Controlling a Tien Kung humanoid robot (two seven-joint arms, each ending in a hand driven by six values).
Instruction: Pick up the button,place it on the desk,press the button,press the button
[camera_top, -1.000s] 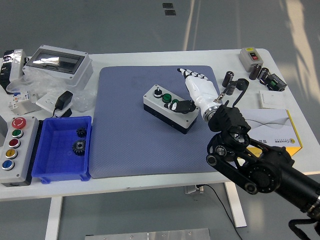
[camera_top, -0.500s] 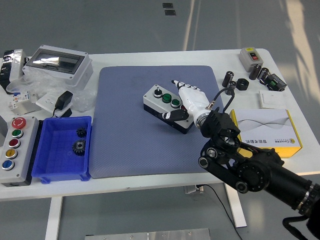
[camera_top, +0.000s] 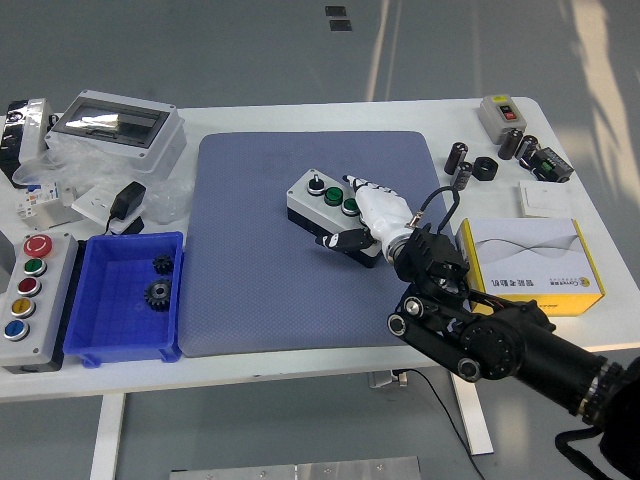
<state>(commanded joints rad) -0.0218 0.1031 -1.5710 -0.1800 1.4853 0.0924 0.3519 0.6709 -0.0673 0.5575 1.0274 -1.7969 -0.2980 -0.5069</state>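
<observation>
One button box (camera_top: 325, 211), grey over a black base, is set on the blue mat (camera_top: 250, 270) near its centre; one black knob and two green buttons are counted on top. One right hand (camera_top: 368, 215), white with black joints, is laid over the box's right end, fingers loosely curled around it; a firm grasp cannot be confirmed. Since the earlier frame the hand is shifted left and lower over the box. One blue bin (camera_top: 122, 298) with two gears, one five-button panel (camera_top: 24, 285) and one yellow-white carton (camera_top: 530, 263) are ranged around the mat.
</observation>
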